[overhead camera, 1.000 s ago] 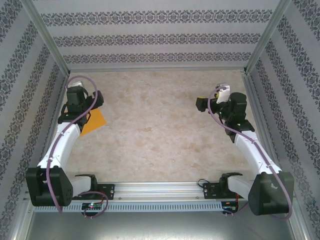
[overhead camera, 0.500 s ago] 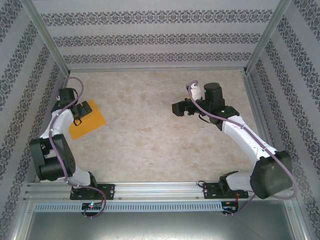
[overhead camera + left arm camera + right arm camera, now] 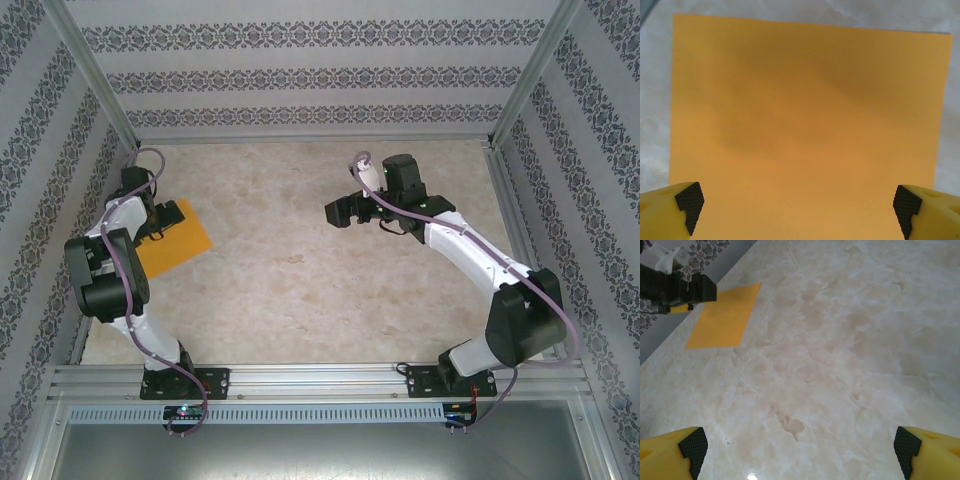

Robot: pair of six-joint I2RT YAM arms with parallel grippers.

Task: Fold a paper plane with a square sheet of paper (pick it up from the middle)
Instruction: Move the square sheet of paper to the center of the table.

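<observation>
We judge 0 folds done and no pickup yet: the square sheet of paper [image 3: 180, 245] lies flat at the left edge of the tabletop [image 3: 300, 290], left claw [image 3: 797, 209] wide over that edge, right claw [image 3: 799, 450] wide over its middle.

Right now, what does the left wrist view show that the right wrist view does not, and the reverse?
Left wrist view: the sheet of paper close up, smooth and uncreased, reaching across the gap between the left jaws. Right wrist view: a wide stretch of marble table, the patterned wall, and the left arm in front of one corner of the sheet, seen far off. Both: the orange sheet flat on the table, and yellow jaws with black pads, the left jaws in one and the right jaws in the other, wide open and holding nothing.
</observation>
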